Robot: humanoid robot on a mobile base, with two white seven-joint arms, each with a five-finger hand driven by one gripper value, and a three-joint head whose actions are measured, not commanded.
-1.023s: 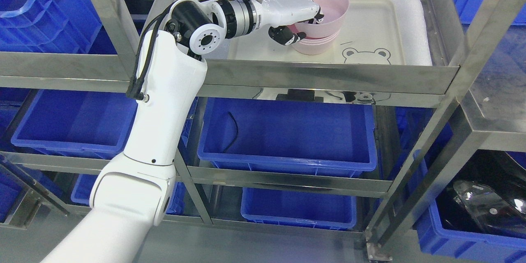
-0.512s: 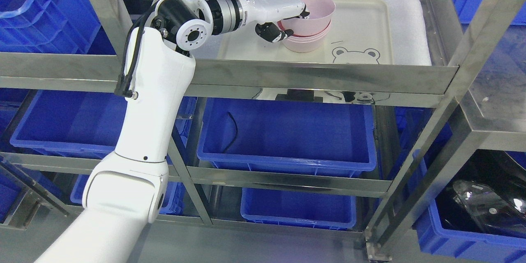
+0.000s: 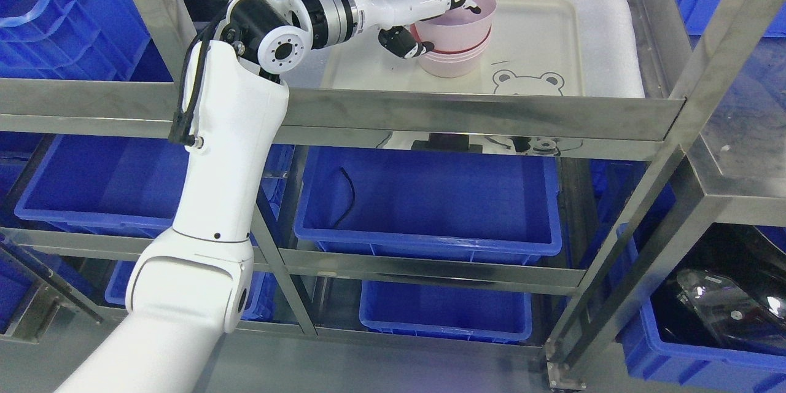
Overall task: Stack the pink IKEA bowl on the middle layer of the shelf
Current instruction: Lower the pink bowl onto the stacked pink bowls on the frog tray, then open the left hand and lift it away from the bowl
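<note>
Pink bowl (image 3: 457,27) nested on the stack (image 3: 453,61) at the far tray (image 3: 540,43); we judge only release remains, left hand (image 3: 424,15) gripping its rim.

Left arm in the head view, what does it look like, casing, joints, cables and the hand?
The left arm has smooth glossy white casing, with a black elbow joint carrying a white round cap ringed by small holes. A silver ribbed metal wrist follows. Black cables loop outside the casing. The left hand is white with dark fingers' tips and a black thumb.
</note>
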